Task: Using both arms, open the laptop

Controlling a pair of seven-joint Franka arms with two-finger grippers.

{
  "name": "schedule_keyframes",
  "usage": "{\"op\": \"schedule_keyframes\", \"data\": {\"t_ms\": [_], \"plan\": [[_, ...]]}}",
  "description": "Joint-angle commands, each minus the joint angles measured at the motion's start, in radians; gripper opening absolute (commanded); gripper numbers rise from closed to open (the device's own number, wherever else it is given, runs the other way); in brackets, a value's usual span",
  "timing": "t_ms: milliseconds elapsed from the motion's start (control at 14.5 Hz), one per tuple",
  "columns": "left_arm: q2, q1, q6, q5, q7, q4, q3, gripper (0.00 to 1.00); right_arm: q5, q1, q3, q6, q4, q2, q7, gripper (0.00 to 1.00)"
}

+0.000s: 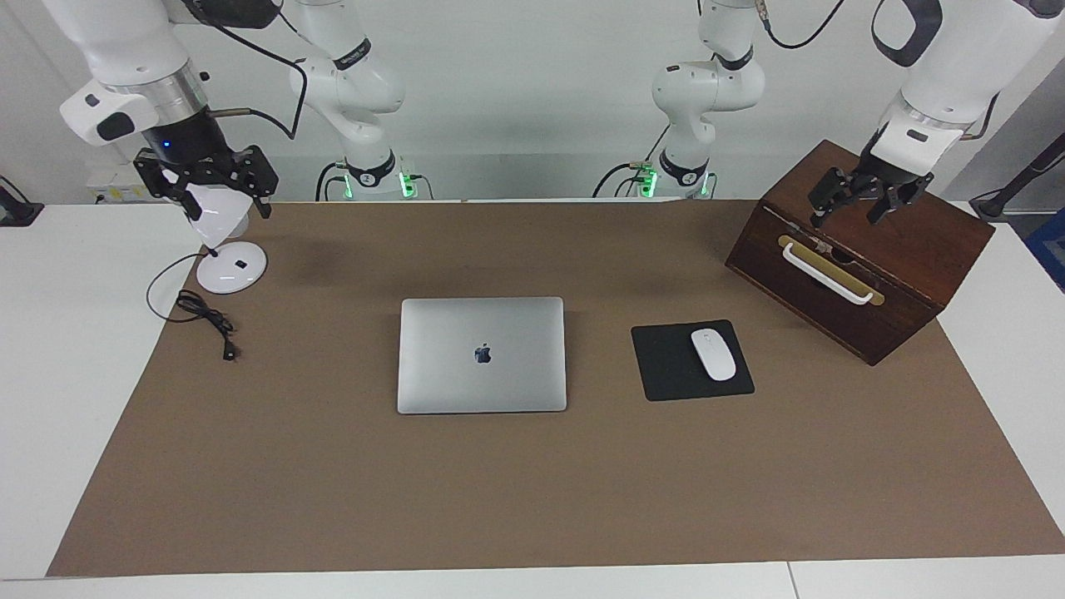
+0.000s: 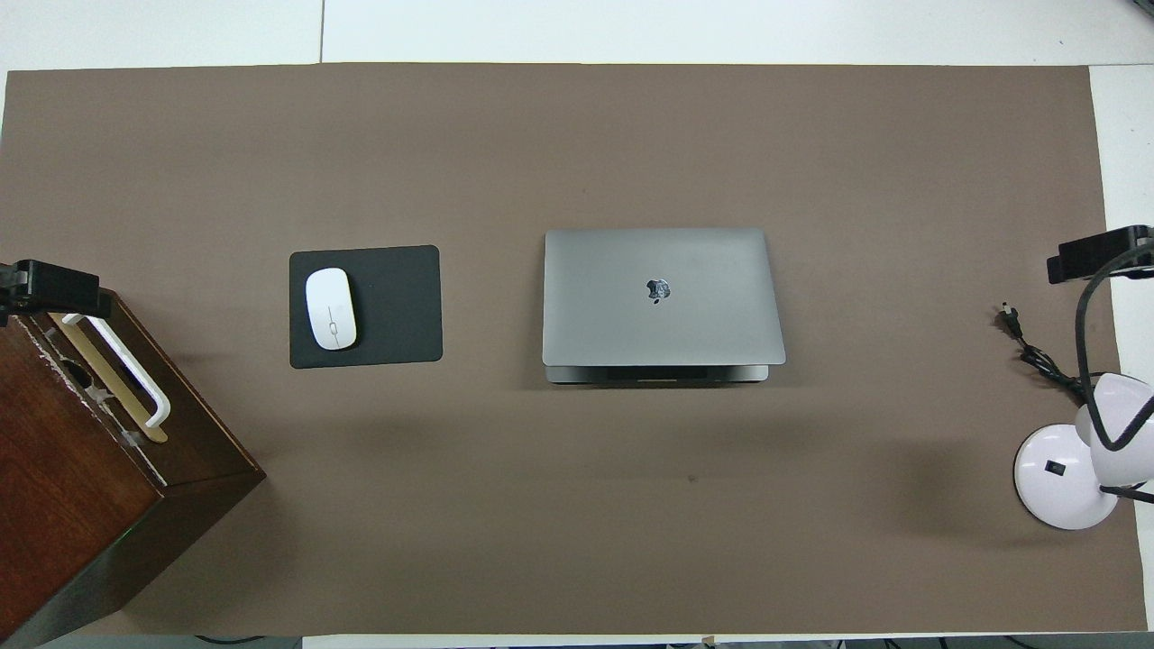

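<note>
The laptop [image 1: 482, 355] is slim and silver-grey. It lies partly open in the middle of the brown mat, logo up, and also shows in the overhead view [image 2: 663, 297]. My left gripper [image 1: 844, 218] is open and empty, up in the air over the wooden box [image 1: 861, 249]; only its tip shows in the overhead view [image 2: 50, 287]. My right gripper [image 1: 220, 204] is open and empty, up in the air over the desk lamp's end of the mat; its tip shows in the overhead view [image 2: 1102, 255]. Both grippers are well apart from the laptop.
A white mouse [image 1: 713, 353] lies on a black mouse pad [image 1: 666, 366] beside the laptop, toward the left arm's end. The dark wooden box has a white handle [image 1: 828, 273]. A white desk lamp [image 1: 231, 268] with a black cable [image 1: 204, 316] stands at the right arm's end.
</note>
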Motion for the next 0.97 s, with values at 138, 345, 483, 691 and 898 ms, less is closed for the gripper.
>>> {"op": "schedule_keyframes", "data": {"t_ms": [138, 345, 483, 691, 898], "plan": [[0.001, 0.011, -0.011, -0.017, -0.008, 0.015, -0.006, 1.0, 0.025, -0.014, 0.005, -0.028, -0.005, -0.008, 0.008, 1.0], [0.001, 0.013, -0.011, -0.017, -0.008, 0.015, -0.006, 1.0, 0.025, -0.008, 0.005, -0.025, -0.008, -0.011, 0.012, 1.0], [0.001, 0.017, -0.013, -0.017, -0.008, 0.015, -0.006, 1.0, 0.025, -0.007, 0.005, -0.025, -0.009, -0.011, 0.014, 1.0], [0.001, 0.017, -0.013, -0.017, -0.008, 0.015, -0.006, 1.0, 0.025, -0.007, 0.005, -0.017, -0.009, -0.008, 0.014, 1.0], [0.001, 0.017, -0.013, -0.017, -0.008, 0.015, -0.006, 1.0, 0.024, -0.005, 0.008, -0.014, -0.009, -0.008, 0.017, 1.0]]}}
